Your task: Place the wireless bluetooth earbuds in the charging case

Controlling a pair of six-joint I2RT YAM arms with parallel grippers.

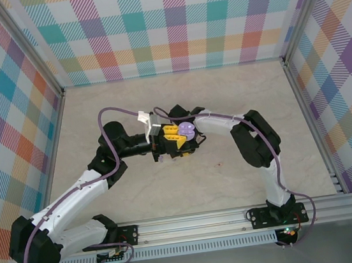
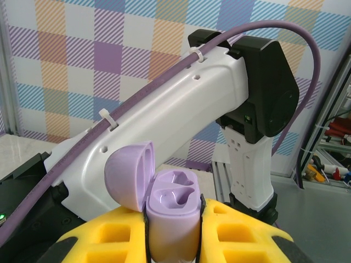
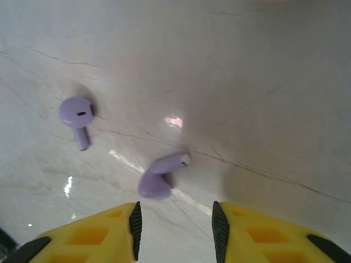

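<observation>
L pincer is clamped on the charging case, yellow fingers tight on both sides. Case upright, lid flipped open to the left, both sockets bare. In top view the case shows approx mid surface, btwn the two arms. R pincer pts down at the surface w/ jaws apart, nothing btwn them. Both earbuds lie loose on the surface, well apart: near earbud on its side just ahead of the jaw gap, far earbud off to the left, stem toward camera.
</observation>
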